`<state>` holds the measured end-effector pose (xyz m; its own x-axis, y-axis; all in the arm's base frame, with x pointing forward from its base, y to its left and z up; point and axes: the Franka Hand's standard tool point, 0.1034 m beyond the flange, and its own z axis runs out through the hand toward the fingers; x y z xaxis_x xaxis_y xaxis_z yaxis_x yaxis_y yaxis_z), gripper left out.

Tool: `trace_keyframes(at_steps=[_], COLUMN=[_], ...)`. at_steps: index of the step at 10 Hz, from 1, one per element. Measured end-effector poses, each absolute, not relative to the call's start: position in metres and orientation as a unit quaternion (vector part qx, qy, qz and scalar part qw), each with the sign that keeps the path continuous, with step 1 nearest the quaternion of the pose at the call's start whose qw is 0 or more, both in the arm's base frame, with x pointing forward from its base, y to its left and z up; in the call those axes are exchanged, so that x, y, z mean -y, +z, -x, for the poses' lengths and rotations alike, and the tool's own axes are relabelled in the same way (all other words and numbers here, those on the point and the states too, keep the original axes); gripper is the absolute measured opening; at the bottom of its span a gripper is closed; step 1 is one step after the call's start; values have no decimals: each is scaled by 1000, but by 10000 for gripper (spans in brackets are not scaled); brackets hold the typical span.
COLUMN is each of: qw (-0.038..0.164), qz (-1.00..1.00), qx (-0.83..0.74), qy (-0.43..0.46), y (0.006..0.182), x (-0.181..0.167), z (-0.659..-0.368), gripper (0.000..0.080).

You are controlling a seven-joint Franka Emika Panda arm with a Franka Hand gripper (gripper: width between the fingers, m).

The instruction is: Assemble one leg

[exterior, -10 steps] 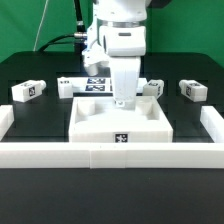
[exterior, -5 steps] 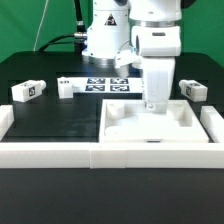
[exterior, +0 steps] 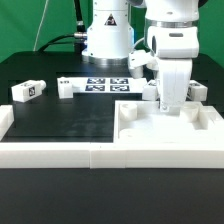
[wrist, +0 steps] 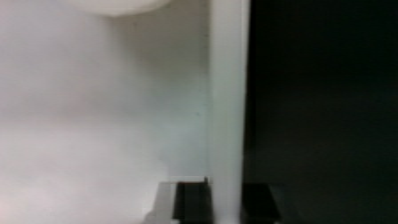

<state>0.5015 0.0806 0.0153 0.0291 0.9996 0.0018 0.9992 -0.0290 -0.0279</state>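
Half a second ago the tabletop (exterior: pixel 160 128) sat further towards the exterior view's left; it now lies in the near corner on that view's right, its front wall against the front rail (exterior: pixel 60 153), and the end effector (exterior: pixel 168 105) has travelled across with it. The end effector is pressed together on the tabletop's far rim: in the wrist view its dark fingertips (wrist: pixel 187 203) sit on either side of the thin white wall, with the end effector (wrist: pixel 217 200) astride it. No leg is held. One leg (exterior: pixel 27 91) lies on the black surface (exterior: pixel 60 125) at the far left of the exterior view, and a second leg (exterior: pixel 67 86) lies just beside the marker board (exterior: pixel 105 84); neither has shifted. A third leg (exterior: pixel 199 90) is behind the arm on the right, partly hidden by it. A fourth leg (exterior: pixel 148 90) shows only as a white piece beside the end effector, its tag partly hidden. The left rail (exterior: pixel 5 120) is well apart from the tabletop.
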Motion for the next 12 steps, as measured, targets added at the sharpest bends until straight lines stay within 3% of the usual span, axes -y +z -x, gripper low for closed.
trace_keyframes(at_steps=[1,2,4,5,6,7,12], qw=[11,11,11,11,11,11,10], qz=[718,719,719,719,719,719,719], qx=[696,695,695,695,695,695,695], qy=[9,9,9,9,9,9,9], y=[15,15,15,15,15,15,16], x=[-80,-80,-80,-80,-80,-80,-80], z=[-501,-501,-501,-501,-501,-501,-501], gripper=[61,144,420,420,585,629,648])
